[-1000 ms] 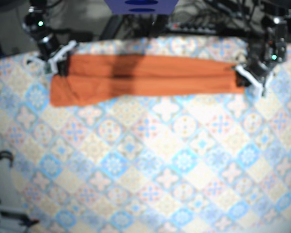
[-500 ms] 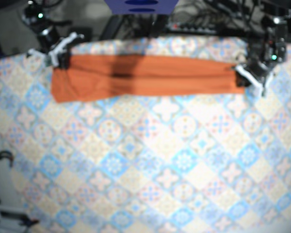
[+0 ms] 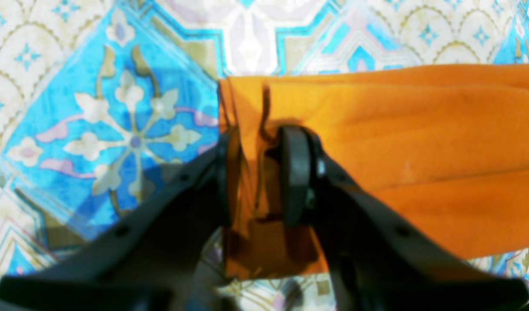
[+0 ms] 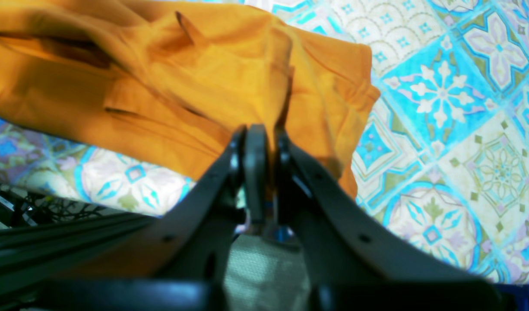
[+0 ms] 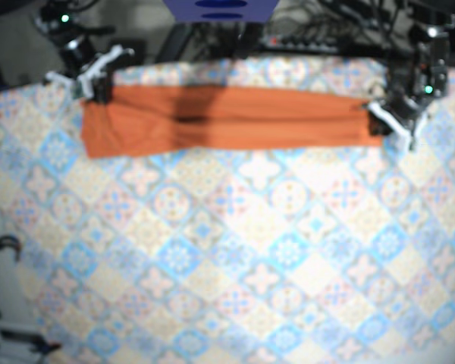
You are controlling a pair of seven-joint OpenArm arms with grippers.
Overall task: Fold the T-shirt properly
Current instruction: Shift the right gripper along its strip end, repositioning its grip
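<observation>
Orange T-shirt (image 5: 227,117) lies stretched side to side, left hand (image 3: 258,172) part open around one end and right hand (image 4: 262,147) clamped on the other.

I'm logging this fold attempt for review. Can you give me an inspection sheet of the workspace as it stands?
Surface: patterned tablecloth, lying flat.
Job's things: orange T-shirt, folded into a long strip along the far edge.
Clutter: nothing seen.
Grippers: left gripper part open around one end of the strip; right gripper shut on the other.
Cables: dark cables behind the table.
Surroundings: blue object beyond the far edge.
</observation>
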